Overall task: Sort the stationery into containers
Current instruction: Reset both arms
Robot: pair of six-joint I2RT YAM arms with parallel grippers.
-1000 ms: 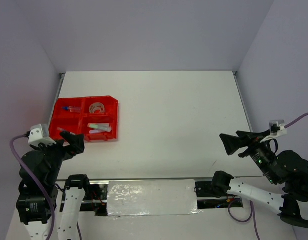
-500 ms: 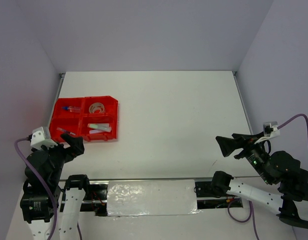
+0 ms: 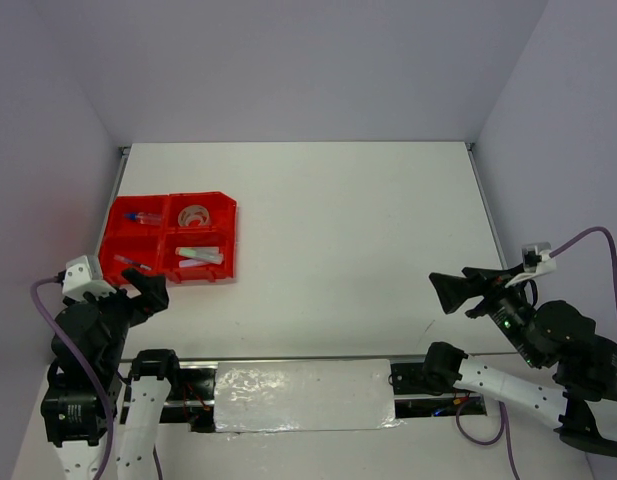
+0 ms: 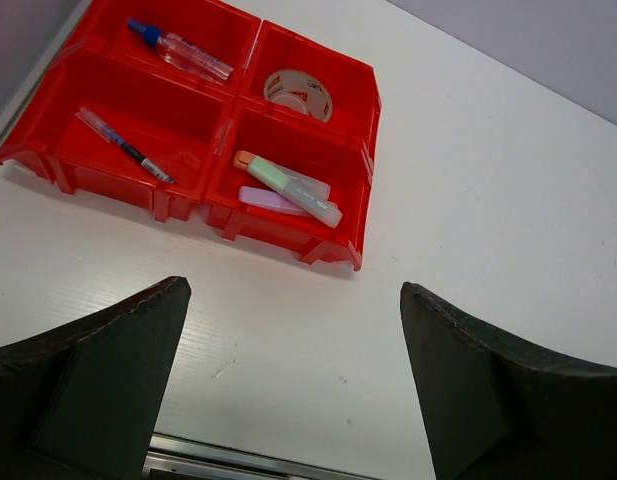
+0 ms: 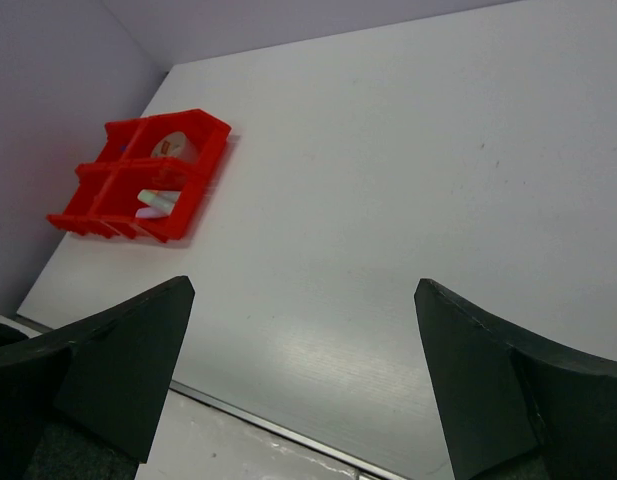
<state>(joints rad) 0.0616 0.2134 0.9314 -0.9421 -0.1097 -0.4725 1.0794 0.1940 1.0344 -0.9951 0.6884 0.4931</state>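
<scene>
The red tray (image 3: 231,212) lies at the table's left, its four compartments the containers. A clear pen with a blue cap (image 4: 178,50) lies in the far-left one and a tape roll (image 4: 299,93) in the far-right one. The near-left one holds a thin pen (image 4: 123,145). A green marker with an orange cap (image 4: 288,188) and a pale pink piece (image 4: 268,200) share the near-right one. My left gripper (image 3: 146,288) (image 4: 293,288) hangs open and empty just short of the tray's near edge. My right gripper (image 3: 450,290) (image 5: 303,285) is open and empty, far to the right, with the tray (image 5: 193,150) in its distant view.
White walls close the table at the back and on both sides. A metal rail (image 3: 308,360) runs along the near edge, with a foil-like plate (image 3: 303,395) between the arm bases.
The left arm has drawn back slightly toward the near edge. The right gripper has shifted a little left and nearer. Both stay open; the tray's contents are unchanged.
</scene>
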